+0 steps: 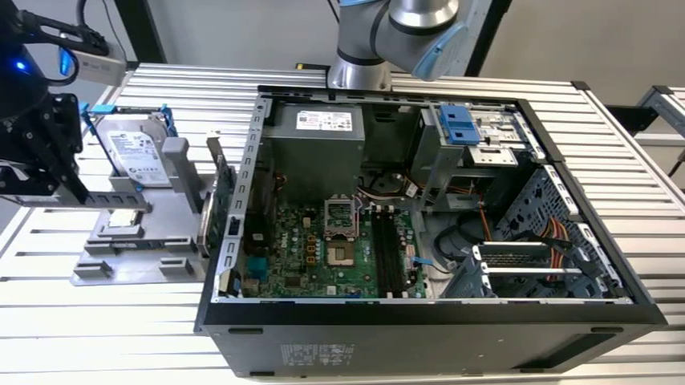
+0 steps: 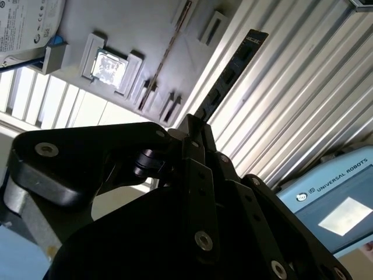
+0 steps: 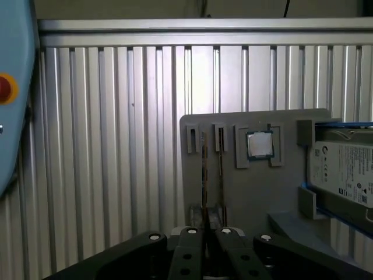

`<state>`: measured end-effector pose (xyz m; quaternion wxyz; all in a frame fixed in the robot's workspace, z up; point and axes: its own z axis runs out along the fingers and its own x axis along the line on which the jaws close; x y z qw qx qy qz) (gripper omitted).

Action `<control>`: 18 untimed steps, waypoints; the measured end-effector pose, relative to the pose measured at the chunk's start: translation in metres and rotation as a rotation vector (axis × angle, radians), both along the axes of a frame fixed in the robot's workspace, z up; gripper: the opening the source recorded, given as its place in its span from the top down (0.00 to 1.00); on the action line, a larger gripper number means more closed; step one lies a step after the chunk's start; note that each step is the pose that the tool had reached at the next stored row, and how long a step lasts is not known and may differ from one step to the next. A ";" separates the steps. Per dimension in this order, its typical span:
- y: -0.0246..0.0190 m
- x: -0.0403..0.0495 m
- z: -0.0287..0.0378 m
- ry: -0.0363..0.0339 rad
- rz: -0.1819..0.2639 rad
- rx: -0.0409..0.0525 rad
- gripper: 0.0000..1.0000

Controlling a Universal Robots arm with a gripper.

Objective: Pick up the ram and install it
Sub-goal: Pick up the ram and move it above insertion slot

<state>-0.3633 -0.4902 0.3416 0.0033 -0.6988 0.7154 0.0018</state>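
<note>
1. Gripper (image 2: 195, 125) clamped shut on one ram (image 2: 234, 67), gripped at one end; free end projecting in open air, ribbed table (image 2: 303, 105) behind.
2. Positioned by gray fixture (image 3: 256, 192) near table edge at the exterior view's left, well apart from open computer case (image 1: 428, 329).
3. Fixture contents: one processor chip (image 3: 260, 144), one hard drive (image 3: 344, 172), one other ram.

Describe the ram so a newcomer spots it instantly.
In the second wrist view, start at the gripper over the ribbed metal table. The ram is the long, thin dark stick jutting from between its fingers, unlike the square processor chip nearby.
</note>
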 end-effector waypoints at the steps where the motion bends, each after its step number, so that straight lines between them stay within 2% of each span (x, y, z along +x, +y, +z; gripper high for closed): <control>1: 0.0000 0.0000 0.0009 0.0001 0.000 -0.0005 1.00; 5: 0.0000 -0.0001 0.0034 0.0000 0.000 -0.0019 1.00; 12: 0.0001 0.0000 0.0036 0.0001 0.000 -0.0022 1.00; 18: 0.0001 0.0042 0.0036 0.0000 0.000 -0.0020 1.00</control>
